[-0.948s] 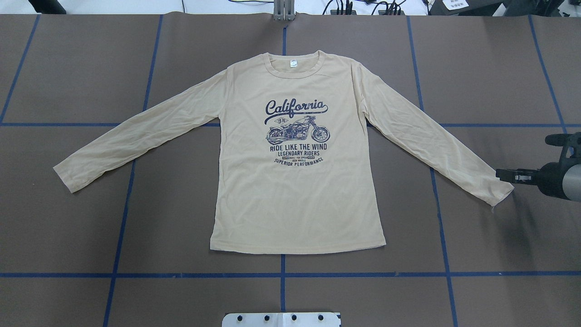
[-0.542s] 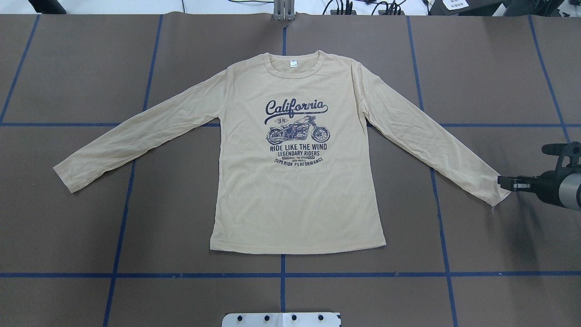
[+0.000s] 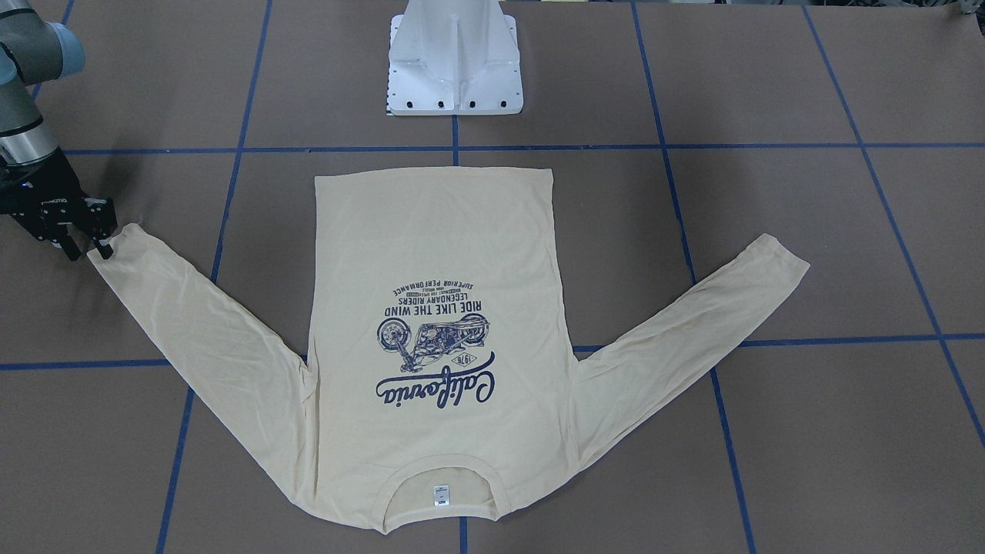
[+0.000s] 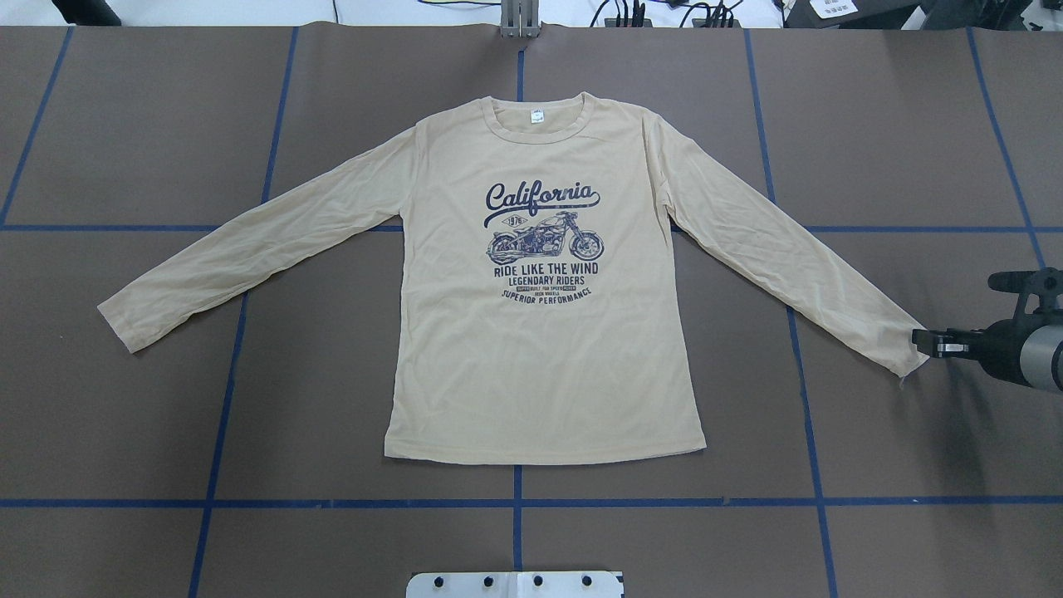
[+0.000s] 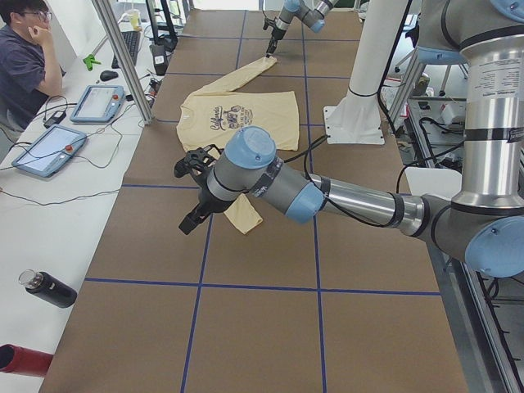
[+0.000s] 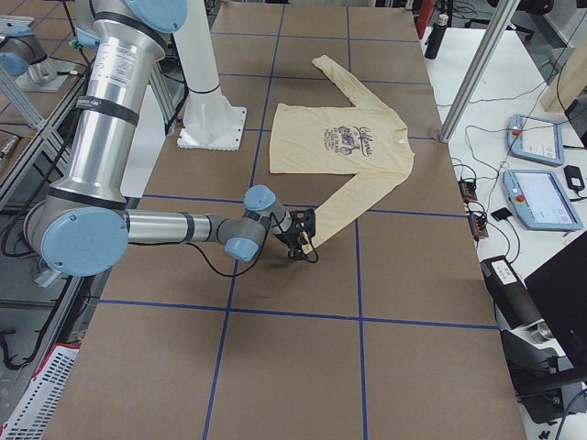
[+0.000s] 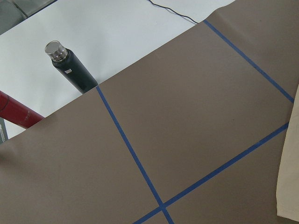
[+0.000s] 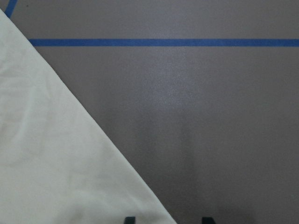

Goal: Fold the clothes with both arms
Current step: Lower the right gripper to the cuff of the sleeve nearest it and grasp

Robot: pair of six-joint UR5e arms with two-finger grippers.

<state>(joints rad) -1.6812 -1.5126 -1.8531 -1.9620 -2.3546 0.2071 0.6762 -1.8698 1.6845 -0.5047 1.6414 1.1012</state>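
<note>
A capped dark bottle (image 7: 70, 67) sits on the white bench beyond the tabletop's left end; what it contains cannot be told. The cream shirt (image 4: 540, 374) lies flat at the tabletop's middle, navy print up, collar toward the far edge and sleeves spread. The right gripper (image 3: 88, 248) has its jaws parted around the right cuff's corner. The left gripper (image 5: 187, 225) hangs near the other cuff, and I cannot tell how its jaws stand.

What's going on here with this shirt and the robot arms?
A two-armed robot is about to fold a cream long-sleeved shirt, which lies flat, print up, sleeves spread on the table. The right gripper is open at the end of one cuff, not closed on it. The left arm hangs over the table near the other sleeve. Nothing is folded yet.
</note>
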